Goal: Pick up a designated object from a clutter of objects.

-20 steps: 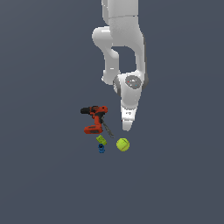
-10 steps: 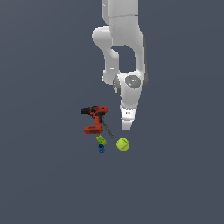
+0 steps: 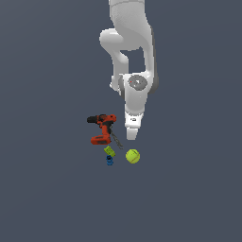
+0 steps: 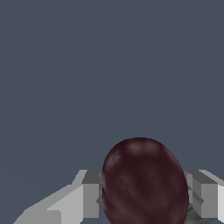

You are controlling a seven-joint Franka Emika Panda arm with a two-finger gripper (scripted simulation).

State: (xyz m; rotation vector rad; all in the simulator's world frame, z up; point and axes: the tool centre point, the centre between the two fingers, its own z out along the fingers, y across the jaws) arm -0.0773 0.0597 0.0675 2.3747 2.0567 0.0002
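In the wrist view the designated object, a dark maroon roundish lump, sits between my two grey fingers, which touch its sides. My gripper points down just above and beside the yellow-green tennis ball. In the exterior view the hand hides the lump. The rest of the clutter lies to the exterior view's left: an orange-red and black power drill, a small lime-green piece and a small blue piece.
A thin grey piece lies between the drill and my gripper. The white arm rises from the hand to the exterior view's top. The floor is plain dark grey.
The hand has shifted slightly to the exterior view's left. The drill, tennis ball and small pieces have not moved.
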